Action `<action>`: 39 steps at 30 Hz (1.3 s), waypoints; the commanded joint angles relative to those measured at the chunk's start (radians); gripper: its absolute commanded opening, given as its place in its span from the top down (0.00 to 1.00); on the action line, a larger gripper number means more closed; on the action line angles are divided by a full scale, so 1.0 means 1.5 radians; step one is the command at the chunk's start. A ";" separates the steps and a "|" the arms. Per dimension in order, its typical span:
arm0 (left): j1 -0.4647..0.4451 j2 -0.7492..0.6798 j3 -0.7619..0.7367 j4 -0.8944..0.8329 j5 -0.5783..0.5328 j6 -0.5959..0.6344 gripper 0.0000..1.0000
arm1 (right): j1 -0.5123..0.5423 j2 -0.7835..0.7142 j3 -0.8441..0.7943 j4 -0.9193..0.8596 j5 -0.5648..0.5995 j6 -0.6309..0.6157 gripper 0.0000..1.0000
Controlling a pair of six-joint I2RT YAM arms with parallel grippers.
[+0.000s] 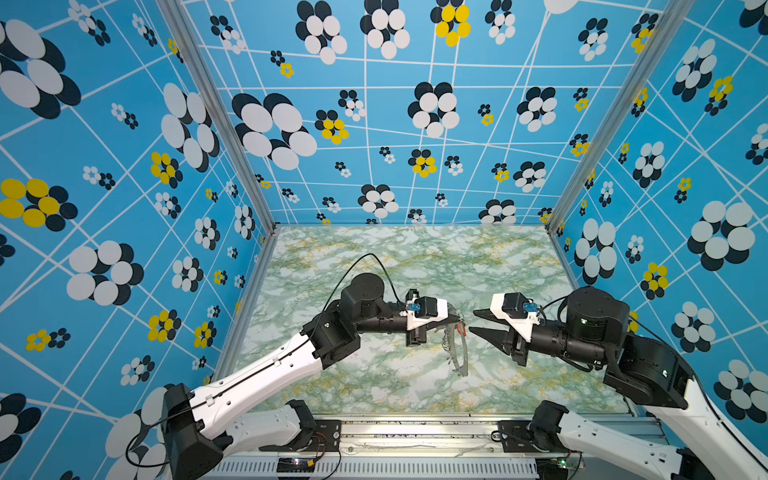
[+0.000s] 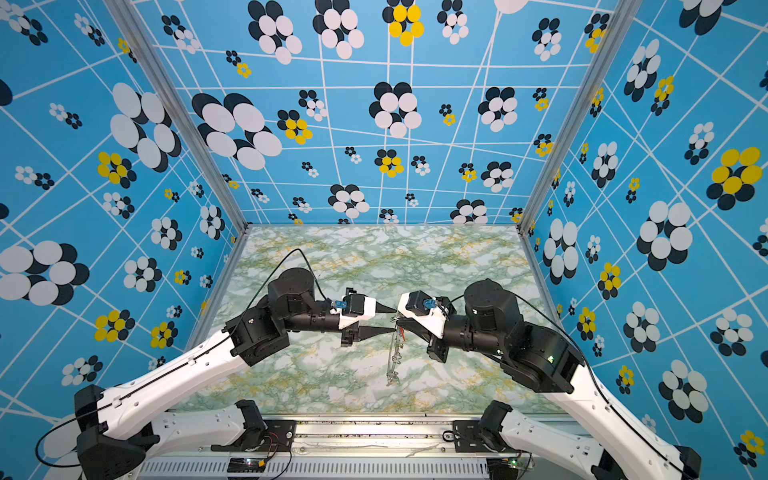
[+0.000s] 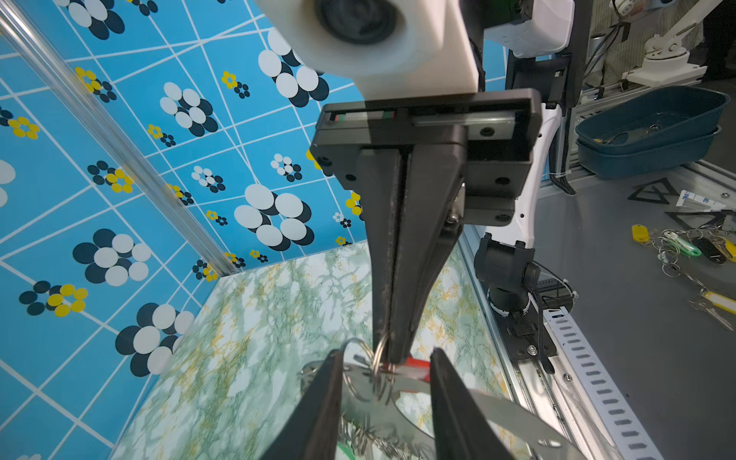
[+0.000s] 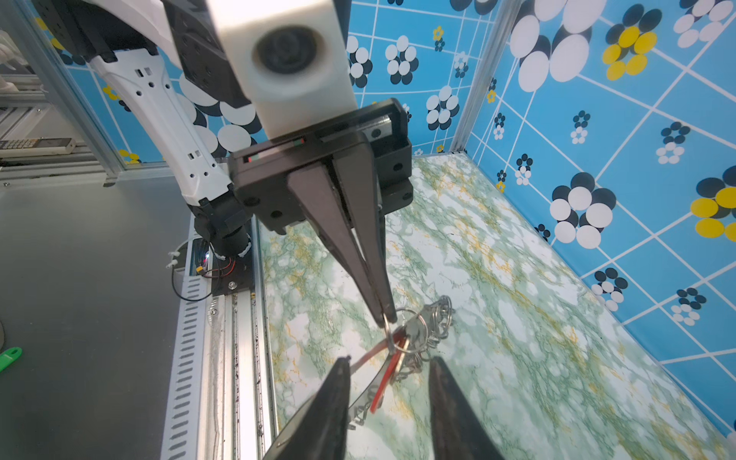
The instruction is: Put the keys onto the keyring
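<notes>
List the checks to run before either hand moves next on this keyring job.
1. Right hand shut on a small silver ring: ok.
2. Left hand fingers apart: ok.
3. Red key tag threaded onto the grey crescent keyring: cannot tell, the rings overlap.
4. Keyring's lower end clear of the marble tabletop: ok.
5. Room between the hands: not ok, the fingertips almost meet in both top views.
</notes>
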 commanded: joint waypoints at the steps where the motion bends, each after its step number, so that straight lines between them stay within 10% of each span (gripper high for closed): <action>1: -0.004 0.007 0.028 -0.019 -0.009 0.021 0.66 | -0.003 -0.004 0.023 0.008 -0.013 -0.007 1.00; 16: -0.017 0.025 0.041 -0.035 0.000 0.040 0.99 | -0.003 0.002 0.027 0.012 -0.029 -0.007 1.00; 27: -0.027 0.014 0.010 0.017 -0.022 0.039 1.00 | -0.003 -0.012 0.019 0.018 -0.012 0.002 1.00; 33: -0.009 -0.020 -0.037 0.118 -0.003 0.000 1.00 | -0.003 -0.043 0.007 0.004 0.046 0.016 0.69; 39: 0.015 -0.032 -0.073 0.228 0.041 -0.071 1.00 | -0.003 -0.053 -0.019 0.021 0.046 0.031 0.64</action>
